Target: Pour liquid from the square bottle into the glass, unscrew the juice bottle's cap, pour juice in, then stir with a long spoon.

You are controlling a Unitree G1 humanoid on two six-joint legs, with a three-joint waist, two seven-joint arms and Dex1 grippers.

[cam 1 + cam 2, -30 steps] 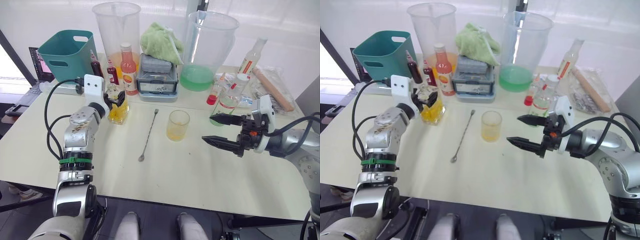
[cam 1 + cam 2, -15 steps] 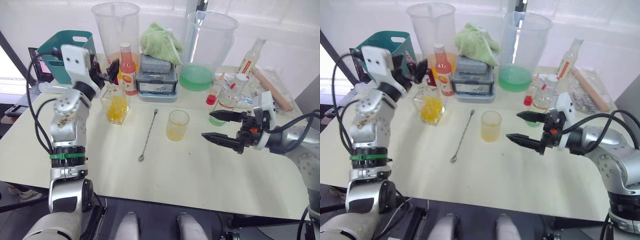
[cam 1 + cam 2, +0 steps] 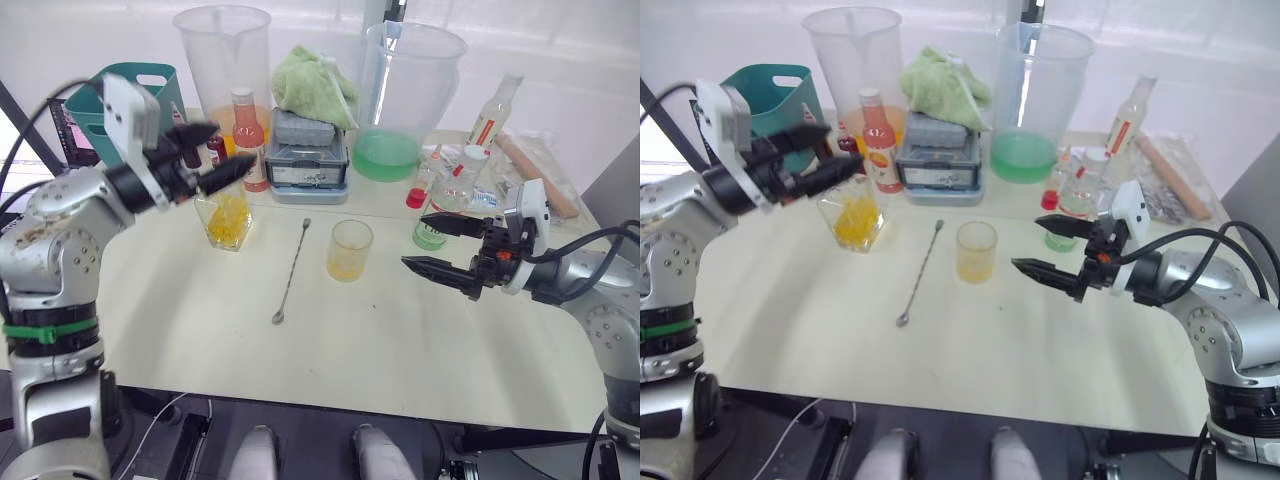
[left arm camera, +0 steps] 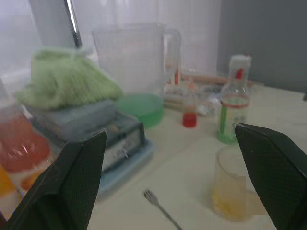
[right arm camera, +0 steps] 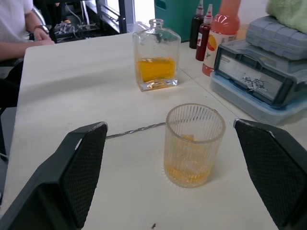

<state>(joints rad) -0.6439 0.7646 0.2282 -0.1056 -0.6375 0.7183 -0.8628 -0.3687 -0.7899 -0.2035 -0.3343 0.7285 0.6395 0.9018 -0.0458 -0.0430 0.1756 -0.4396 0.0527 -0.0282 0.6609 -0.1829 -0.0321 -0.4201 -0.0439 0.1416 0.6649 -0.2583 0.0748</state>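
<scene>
A pale tabletop (image 3: 380, 340) stands before a white wall, its far edge crowded with jugs, a green cloth (image 3: 315, 75) and a teal bin (image 3: 110, 100). Taking the glass (image 3: 349, 250) as landmark: the left end effector (image 3: 205, 155) hangs released, fingers spread, up to its far left, above and apart from the square bottle (image 3: 224, 215), which stands upright left of the glass. The long spoon (image 3: 291, 272) lies just left of the glass. The juice bottle (image 3: 440, 205) stands capped behind it to the left. The right end effector (image 3: 432, 246) hovers right of the glass, fingers apart, empty, beside the green-labelled bottle. The near tabletop in front of the glass lies bare.
</scene>
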